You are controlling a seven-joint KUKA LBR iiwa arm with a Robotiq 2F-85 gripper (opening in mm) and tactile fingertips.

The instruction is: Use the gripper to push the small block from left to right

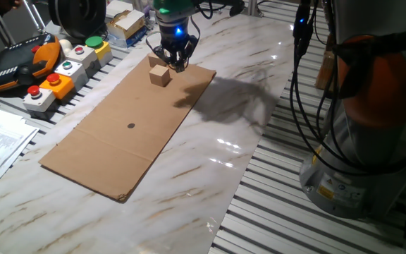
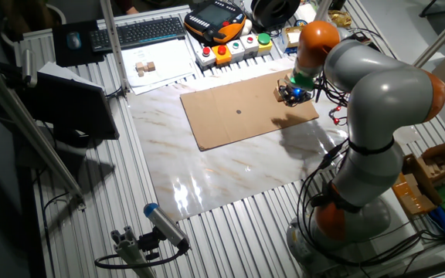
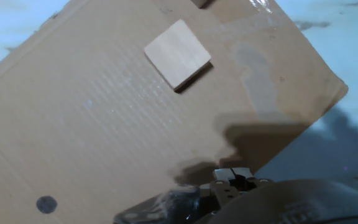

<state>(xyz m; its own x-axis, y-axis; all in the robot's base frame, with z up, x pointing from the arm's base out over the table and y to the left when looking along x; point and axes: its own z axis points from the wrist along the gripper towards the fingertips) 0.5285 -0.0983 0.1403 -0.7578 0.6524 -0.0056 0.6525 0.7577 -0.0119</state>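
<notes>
Claw: hangs low over the far end of the cardboard sheet, blue light on; fingers close together, grasping nothing | Block: on the cardboard, just beside the claw, apparently apart.

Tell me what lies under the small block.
The small block rests on the cardboard sheet, which lies on the marble table. The cardboard directly beneath it is covered.
</notes>
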